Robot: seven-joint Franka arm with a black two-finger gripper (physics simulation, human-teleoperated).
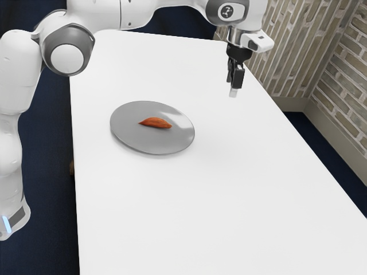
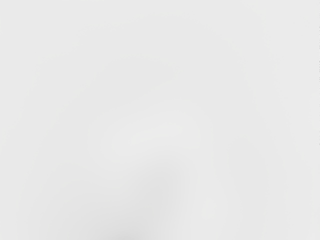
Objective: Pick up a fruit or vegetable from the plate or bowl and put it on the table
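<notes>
tables: 1 [image 1: 189, 217] | plates: 1 [image 1: 129, 136], toward the table's edge on the exterior view's left | vegetables: 1 [image 1: 155, 122], orange, on the plate | robot arms: 1 [image 1: 103, 14] | grippers: 1 [image 1: 233, 91] | brick wall faces: 2 [image 1: 287, 46] | small brown things, kind unclear: 1 [image 1: 72, 167], at that same table edge

In the wrist view the white table [image 2: 75, 50] lies beneath the camera as a smooth, pale surface, tinged very light grey. A soft grey shadow [image 2: 162, 182] falls across it, its edges melting gradually into the white. Beside that shadow runs a faint, brighter band [image 2: 160, 131], slightly slanted and just as blurred. A small smudge [image 2: 122, 238] is darker than the shadow near it, and what it belongs to cannot be told
</notes>
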